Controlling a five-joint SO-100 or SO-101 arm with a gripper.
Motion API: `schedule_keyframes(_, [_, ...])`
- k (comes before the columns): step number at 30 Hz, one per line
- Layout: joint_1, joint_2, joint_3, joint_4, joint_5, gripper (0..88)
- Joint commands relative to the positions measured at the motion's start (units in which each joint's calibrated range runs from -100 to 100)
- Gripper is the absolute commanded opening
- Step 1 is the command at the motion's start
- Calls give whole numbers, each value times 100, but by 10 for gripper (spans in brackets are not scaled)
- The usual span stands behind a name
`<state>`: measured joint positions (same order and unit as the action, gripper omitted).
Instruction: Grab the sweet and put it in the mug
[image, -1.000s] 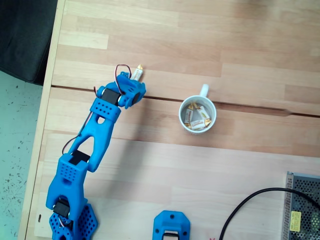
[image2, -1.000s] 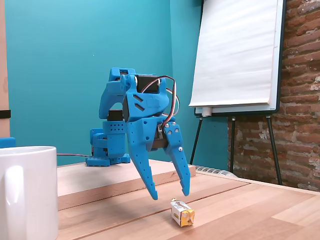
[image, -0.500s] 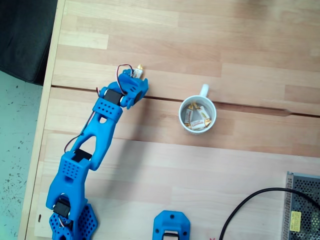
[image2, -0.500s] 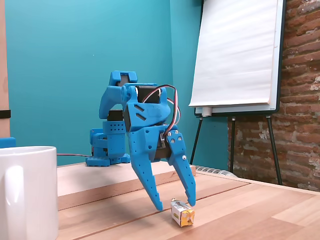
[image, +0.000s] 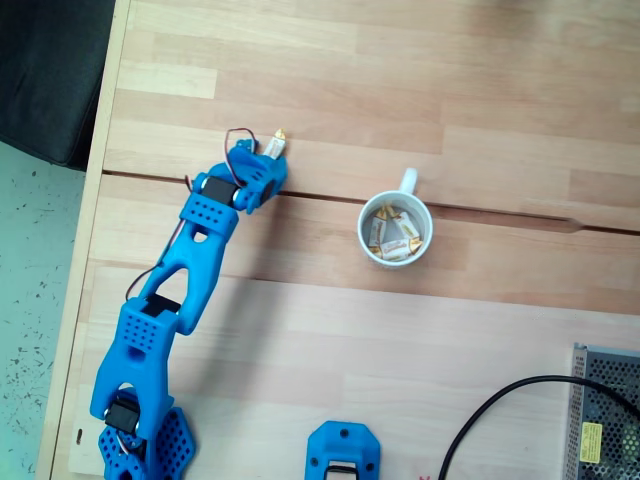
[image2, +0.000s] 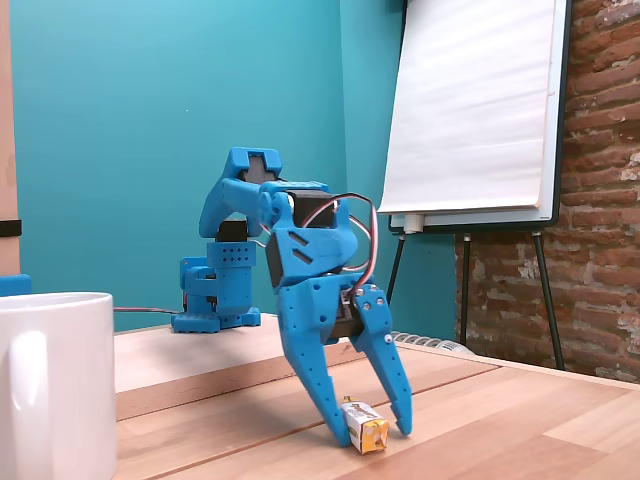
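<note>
Your blue two-finger pincer (image2: 373, 435) stands spread apart, both tips down at the light wooden table (image2: 480, 420), one finger on each side of the tiny white-wrapped sweet with golden-orange twisted ends (image2: 365, 425). In the low side view the sweet lies on the wood between the fingertips, close against the left finger; whether either tip touches it, you cannot tell from here.

From above, the blue arm (image: 190, 280) reaches from its base at 7 o'clock up toward 11 o'clock, and the pincer (image: 268, 160) hides just the lower end of the sweet (image: 276, 143), leaving most of it showing past the wrist.

The round white ceramic mug with a small loop handle (image: 397, 230) sits well apart, at 3 o'clock from the pincer, and the top view shows several wrapped candies (image: 395, 235) inside it. The side view gives you just the mug's outer wall (image2: 55, 385) at the left edge.
</note>
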<state>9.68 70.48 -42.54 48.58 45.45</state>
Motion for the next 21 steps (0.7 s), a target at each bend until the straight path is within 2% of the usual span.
schedule_keyframes(1, [-38,-138,-216,-91,10,204])
schedule_keyframes(9, [-38,-138,-216,-108,-10,190])
schedule_keyframes(16, [-23,-120,-216,-140,-44,17])
schedule_keyframes(21, [-23,-181,-323,-156,-44,46])
